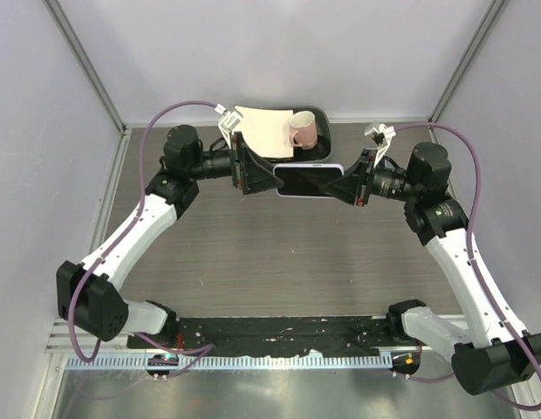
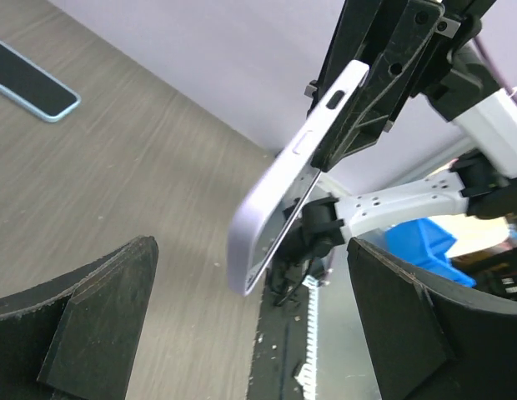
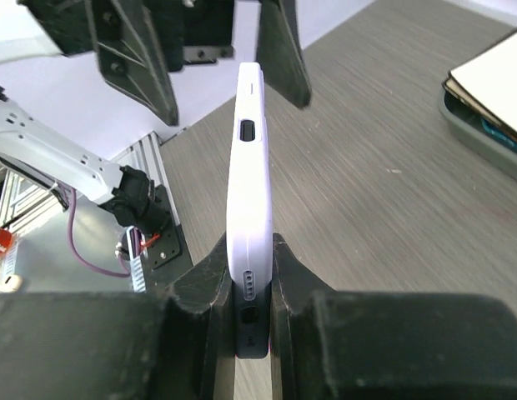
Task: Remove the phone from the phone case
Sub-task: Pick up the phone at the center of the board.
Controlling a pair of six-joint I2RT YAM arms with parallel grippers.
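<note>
The phone in its lilac phone case (image 1: 310,182) hangs level above the table's back middle. My right gripper (image 1: 347,185) is shut on its right end. Seen edge-on in the right wrist view, the case (image 3: 248,179) sits clamped between the fingers of the right gripper (image 3: 250,250), and a dark end (image 3: 250,325) shows below the lilac rim. My left gripper (image 1: 262,179) is open at the case's left end. In the left wrist view its fingers (image 2: 100,317) stand far apart, with the case's end (image 2: 267,225) between and beyond them, untouched.
A dark tray (image 1: 323,113) at the back holds a beige sheet (image 1: 266,127) and a pink mug (image 1: 303,129). A second phone with a light blue rim (image 2: 33,81) lies flat on the table. The slotted rail (image 1: 253,360) runs along the near edge.
</note>
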